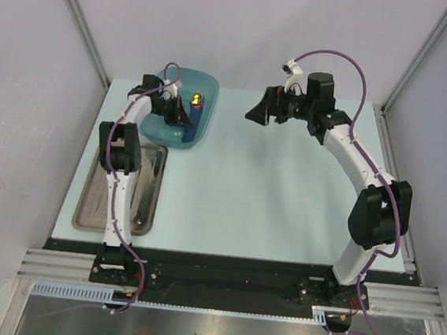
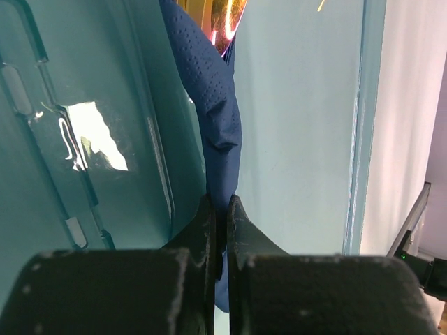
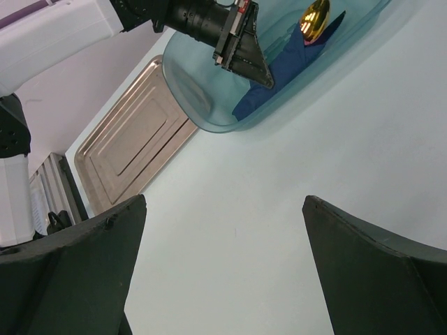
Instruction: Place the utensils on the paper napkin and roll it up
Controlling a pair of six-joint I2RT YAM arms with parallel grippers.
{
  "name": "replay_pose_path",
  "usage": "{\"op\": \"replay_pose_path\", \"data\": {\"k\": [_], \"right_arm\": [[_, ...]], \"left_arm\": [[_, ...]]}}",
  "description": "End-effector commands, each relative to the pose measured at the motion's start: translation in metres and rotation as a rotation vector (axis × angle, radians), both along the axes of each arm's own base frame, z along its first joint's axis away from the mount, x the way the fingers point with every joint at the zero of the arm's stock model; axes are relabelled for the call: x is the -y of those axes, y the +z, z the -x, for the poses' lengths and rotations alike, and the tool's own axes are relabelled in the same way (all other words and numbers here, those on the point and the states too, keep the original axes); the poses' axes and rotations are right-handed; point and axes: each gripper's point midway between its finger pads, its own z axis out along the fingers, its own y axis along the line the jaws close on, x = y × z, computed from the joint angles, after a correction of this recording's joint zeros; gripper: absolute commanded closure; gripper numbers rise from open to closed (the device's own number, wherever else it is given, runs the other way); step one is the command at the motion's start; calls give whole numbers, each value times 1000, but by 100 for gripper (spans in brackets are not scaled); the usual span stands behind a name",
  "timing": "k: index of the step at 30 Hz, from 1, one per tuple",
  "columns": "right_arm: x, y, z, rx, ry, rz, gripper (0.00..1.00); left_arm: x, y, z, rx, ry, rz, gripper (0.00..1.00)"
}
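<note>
Pale mint tabletop point(image 1: 267, 203) fills the white-walled cell, with a metal tray point(image 1: 93, 202) at the near left and a translucent teal tub point(image 1: 213, 95) at the far left. Inside that tub lies the navy paper napkin point(image 2: 216, 105), bunched lengthwise. Of the utensils point(image 1: 195, 98) only a gold spoon bowl point(image 3: 314, 15) pokes from its far end, plus a pink glint in the left wrist view. The left gripper point(image 2: 222, 209) is pinched tight on the napkin's near end, jaws nearly meeting through the thin paper. The right gripper point(image 1: 259, 111) hangs over the middle of the table, spread wide and holding nothing, well apart from the tub. The grip seems to catch paper alone, so any pull could tear the sheet or let the cutlery slide out the open end. A drag against the tub wall might also loosen the bundle or shove the tub.
</note>
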Motion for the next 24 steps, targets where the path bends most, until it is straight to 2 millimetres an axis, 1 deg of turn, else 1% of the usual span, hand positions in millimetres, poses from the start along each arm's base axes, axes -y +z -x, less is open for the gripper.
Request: {"op": "replay_pose_path", "data": {"k": [1,5,6,7,9,12,13,17,24], "right_arm": [[-5,19,-8,44,0,-18,0],[-8,20,-9,45,6,-19,0],[-8,19,-10,45,5,-18,0],[-8,19,-11,43,6,-18,0],[-9,19,-11,40,9,-19,0],[-10,21,-12,40,12,-23,0],[-9,21,-12,42,10,-24,0],[-9,21,-11,41,16,-26,0],[-9,27,-4,44,34,-32,0]], "left_arm": [[4,6,-3,11,-21,40,100],[4,0,-5,2,-15,34,97],[4,2,-7,9,-13,35,96],[5,-1,-8,6,-15,33,96],[3,-1,-9,7,-6,20,93],[-2,0,-13,26,11,-23,82],[-4,1,-13,28,16,-35,74],[-9,9,-20,67,33,-72,62],[-19,40,-32,161,73,-130,56]]}}
